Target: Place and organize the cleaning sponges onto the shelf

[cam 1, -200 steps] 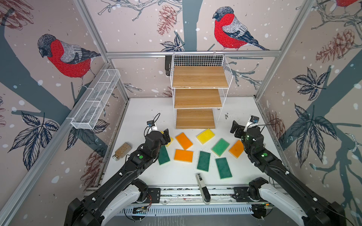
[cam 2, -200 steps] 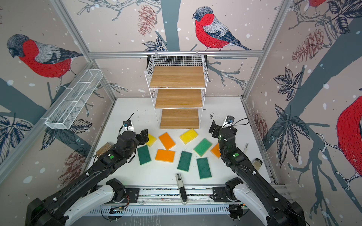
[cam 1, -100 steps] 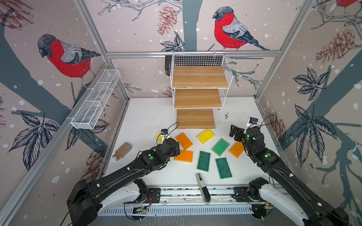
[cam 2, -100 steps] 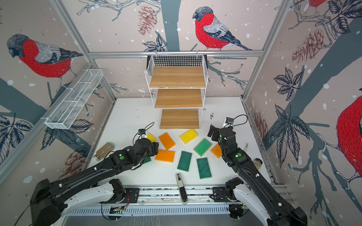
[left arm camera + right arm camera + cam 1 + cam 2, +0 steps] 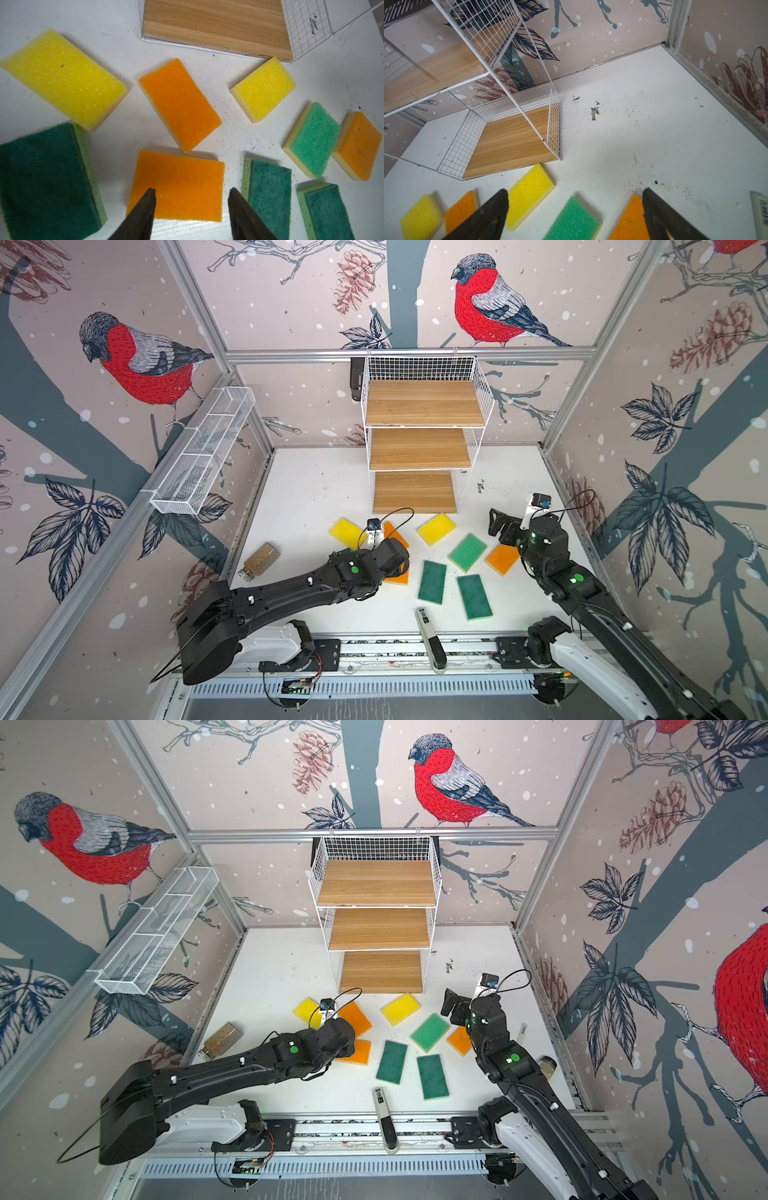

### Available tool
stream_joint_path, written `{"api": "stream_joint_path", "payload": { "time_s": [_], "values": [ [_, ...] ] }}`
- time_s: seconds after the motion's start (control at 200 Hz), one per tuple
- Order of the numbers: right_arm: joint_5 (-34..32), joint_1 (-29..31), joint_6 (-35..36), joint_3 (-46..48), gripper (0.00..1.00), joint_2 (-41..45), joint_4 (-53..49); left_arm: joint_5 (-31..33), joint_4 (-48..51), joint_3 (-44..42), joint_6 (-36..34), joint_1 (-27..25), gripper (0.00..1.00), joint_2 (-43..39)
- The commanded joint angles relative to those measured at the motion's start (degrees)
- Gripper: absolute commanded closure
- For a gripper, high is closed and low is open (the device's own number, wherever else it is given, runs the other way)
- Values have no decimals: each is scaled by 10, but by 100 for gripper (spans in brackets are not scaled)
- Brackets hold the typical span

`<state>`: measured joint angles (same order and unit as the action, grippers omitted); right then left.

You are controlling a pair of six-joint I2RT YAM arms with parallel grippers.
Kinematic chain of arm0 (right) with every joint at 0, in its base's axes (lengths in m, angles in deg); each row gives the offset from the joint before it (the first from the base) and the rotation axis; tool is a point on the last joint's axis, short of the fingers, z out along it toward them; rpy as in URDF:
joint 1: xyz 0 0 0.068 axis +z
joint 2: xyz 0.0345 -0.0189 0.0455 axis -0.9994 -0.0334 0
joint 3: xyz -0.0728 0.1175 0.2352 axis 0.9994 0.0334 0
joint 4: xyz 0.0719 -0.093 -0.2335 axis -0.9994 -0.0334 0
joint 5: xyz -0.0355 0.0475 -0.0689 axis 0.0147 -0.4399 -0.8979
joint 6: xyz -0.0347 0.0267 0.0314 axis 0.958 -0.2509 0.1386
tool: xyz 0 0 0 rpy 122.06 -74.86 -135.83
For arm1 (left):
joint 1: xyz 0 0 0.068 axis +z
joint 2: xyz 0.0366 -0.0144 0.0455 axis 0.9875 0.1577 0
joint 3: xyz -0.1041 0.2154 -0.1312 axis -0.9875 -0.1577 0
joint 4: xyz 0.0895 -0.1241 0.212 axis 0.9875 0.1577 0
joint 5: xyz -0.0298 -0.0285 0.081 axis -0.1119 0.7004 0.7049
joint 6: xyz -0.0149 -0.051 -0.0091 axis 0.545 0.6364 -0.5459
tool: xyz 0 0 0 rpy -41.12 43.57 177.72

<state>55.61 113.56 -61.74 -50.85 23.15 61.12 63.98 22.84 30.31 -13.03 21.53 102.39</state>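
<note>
L gripper (image 5: 192,191): fingers part-open, tips apart over a flat rectangular orange foam sponge (image 5: 176,185), not gripping it. R gripper (image 5: 574,193): fingers spread wide, holding nothing. All nine sponges lie on the white tabletop (image 5: 316,489) in front of the white wire shelf w/ three wood boards (image 5: 419,450)

I'm working in a robotics lab test cell: silver aluminium-profile framing (image 5: 409,353) boxes in a scuffed white tabletop (image 5: 316,489), with printed bullfinch-and-pinecone wallpaper panels (image 5: 141,364) as its left, far and right walls. Along the near edge a slotted metal mounting rail (image 5: 374,649) carries my black jointed left arm (image 5: 286,593) and right arm (image 5: 582,593), cables exposed, with a white vented grille (image 5: 374,689) running just below it.
</note>
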Motion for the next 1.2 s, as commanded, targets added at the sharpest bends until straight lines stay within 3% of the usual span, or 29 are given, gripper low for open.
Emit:
{"api": "stream_joint_path", "payload": {
  "time_s": [0.0, 0.641, 1.196],
  "values": [
    [17, -1, 13, 0, 0, 0, -2, -4, -23, 21, 7, -7, 43, 26],
    [16, -17, 4, -1, 1, -6, -20, -85, -57, 115, -16, -12, 67, 203],
    [31, -23, 6, 0, 1, -10, -19, -51, 38, 201, -8, -7, 72, 297]
  ]
}}
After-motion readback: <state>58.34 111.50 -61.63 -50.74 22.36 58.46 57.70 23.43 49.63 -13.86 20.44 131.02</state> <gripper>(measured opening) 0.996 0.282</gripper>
